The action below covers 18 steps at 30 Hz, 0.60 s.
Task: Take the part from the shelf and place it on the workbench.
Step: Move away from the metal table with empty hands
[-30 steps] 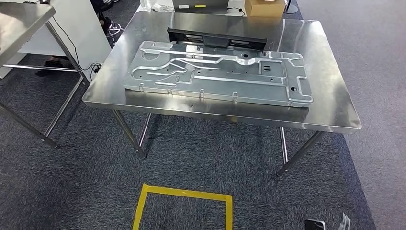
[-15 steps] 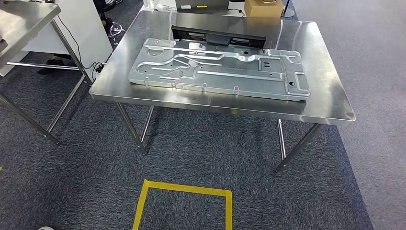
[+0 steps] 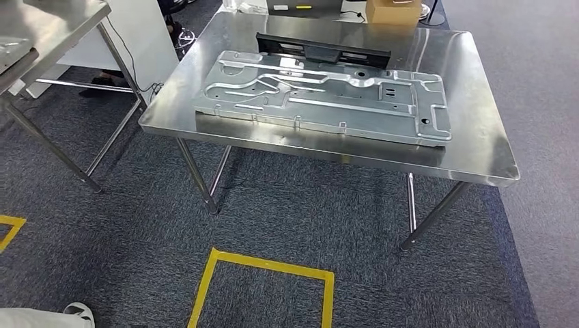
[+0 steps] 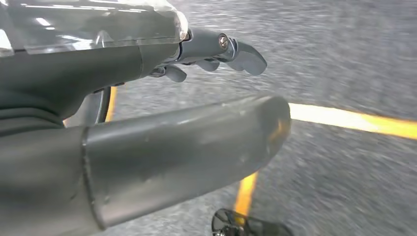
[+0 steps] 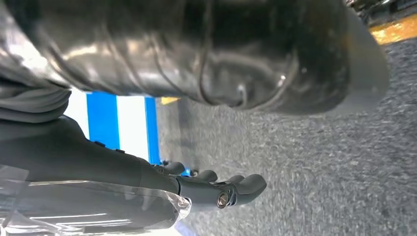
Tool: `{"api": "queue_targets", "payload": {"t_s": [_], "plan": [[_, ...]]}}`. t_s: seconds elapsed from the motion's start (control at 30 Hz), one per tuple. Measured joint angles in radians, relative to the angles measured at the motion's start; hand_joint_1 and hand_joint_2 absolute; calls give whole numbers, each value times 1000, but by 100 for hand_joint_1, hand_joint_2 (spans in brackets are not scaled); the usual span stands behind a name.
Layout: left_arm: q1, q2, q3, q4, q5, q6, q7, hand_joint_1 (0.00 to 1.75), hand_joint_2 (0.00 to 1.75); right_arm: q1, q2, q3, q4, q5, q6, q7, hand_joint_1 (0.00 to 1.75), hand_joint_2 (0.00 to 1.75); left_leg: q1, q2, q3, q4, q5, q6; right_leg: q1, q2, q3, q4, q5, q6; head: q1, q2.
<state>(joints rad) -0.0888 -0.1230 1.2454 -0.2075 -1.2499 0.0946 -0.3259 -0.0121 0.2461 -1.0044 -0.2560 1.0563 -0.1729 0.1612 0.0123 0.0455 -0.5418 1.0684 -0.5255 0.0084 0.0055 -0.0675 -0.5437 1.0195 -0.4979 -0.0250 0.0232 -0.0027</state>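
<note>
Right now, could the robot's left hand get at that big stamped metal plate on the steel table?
Probably not yet. The left hand hangs over carpet, and the stamped metal plate lies across open floor on the steel table. Nothing blocks the way; the robot must step closer.

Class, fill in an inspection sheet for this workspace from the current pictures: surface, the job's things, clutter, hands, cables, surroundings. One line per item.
Surface: steel workbench, shiny, on tube legs.
Job's things: large stamped metal part lying flat on the workbench; a black bracket lies just behind it.
Clutter: cardboard box beyond the far edge of the workbench.
Hands: left hand and right hand hang over the carpet, fingers apart, holding nothing.
Cables: black cable runs down by the white panel at the left.
Surroundings: grey carpet, yellow floor tape square, second steel table at the left, white shoe at the lower left.
</note>
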Motion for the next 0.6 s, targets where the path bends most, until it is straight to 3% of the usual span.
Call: {"api": "queue_targets", "payload": {"t_s": [0.07, 0.13, 0.17, 0.23, 0.3, 0.33, 0.37, 0.4, 0.43, 0.5, 0.57, 0.6], "plan": [[-4, -6, -1, 0, 0, -1, -15, 0, 0, -5, -3, -15, 9, -10, 14, -3, 0, 0, -9, 23, 18, -54, 12, 9, 4, -19, -1, 4, -3, 7, 1, 0], [1, -11, -1, 0, 2, 0, -13, 0, 0, -10, -6, -25, 15, -14, 30, -8, 0, 0, -9, 6, 14, -60, 18, 16, 5, -34, 1, 4, -3, 15, 1, 0], [5, -14, -1, 0, 4, 2, -8, 0, 0, -12, -8, -30, 18, -14, 40, -9, 0, 0, -7, -3, 15, -63, 22, 21, 3, -27, 1, 8, -9, 22, 1, 0], [8, -18, 0, 0, 14, 9, 17, 0, 0, -16, -11, -37, 26, -4, 64, -9, 0, 0, -2, -21, 12, -69, 33, 32, -2, 16, -20, 59, -50, 36, 1, 0], [2, -19, 5, 0, 32, 28, 79, 0, 0, -15, -12, -37, 33, 22, 90, -7, 0, 0, -1, -40, 5, -68, 39, 40, -10, 55, -71, 174, -118, 44, 1, 0], [-2, -18, 11, 0, 43, 42, 120, 0, 0, -15, -12, -35, 35, 37, 100, -6, 0, 0, -1, -51, 2, -67, 40, 42, -12, 60, -96, 230, -140, 47, 1, 0], [-4, -17, 18, 0, 53, 56, 161, 0, 0, -15, -12, -33, 37, 49, 109, -5, 0, 0, -1, -62, 0, -66, 41, 42, -15, 61, -109, 261, -144, 49, 1, 0], [-6, -16, 25, 0, 60, 69, 195, 0, 0, -15, -14, -30, 38, 58, 116, -4, 0, 0, -1, -75, -1, -64, 42, 42, -17, 63, -106, 257, -128, 50, 1, 0], [-7, -16, 32, 1, 65, 78, 218, 0, 0, -15, -15, -28, 39, 64, 120, -4, 0, 0, 0, -87, -1, -61, 42, 41, -21, 66, -86, 216, -95, 50, 1, 0], [-13, -16, 43, 2, 73, 89, 244, 0, 0, -14, -18, -23, 42, 71, 127, -4, 0, 0, 0, -111, -4, -55, 41, 34, -26, 104, -29, 93, -33, 47, 1, 0], [-22, -14, 54, 3, 78, 104, 267, 0, 0, -13, -20, -18, 44, 76, 137, -4, 0, 0, 2, -134, -16, -48, 42, 20, -27, 143, 0, 22, -14, 42, 1, 0], [-26, -14, 58, 3, 74, 130, 291, 0, 0, -14, -22, -16, 45, 77, 146, -4, 0, 0, 3, -145, -22, -48, 45, 12, -25, 147, 0, 16, -17, 39, 1, 0]]}}
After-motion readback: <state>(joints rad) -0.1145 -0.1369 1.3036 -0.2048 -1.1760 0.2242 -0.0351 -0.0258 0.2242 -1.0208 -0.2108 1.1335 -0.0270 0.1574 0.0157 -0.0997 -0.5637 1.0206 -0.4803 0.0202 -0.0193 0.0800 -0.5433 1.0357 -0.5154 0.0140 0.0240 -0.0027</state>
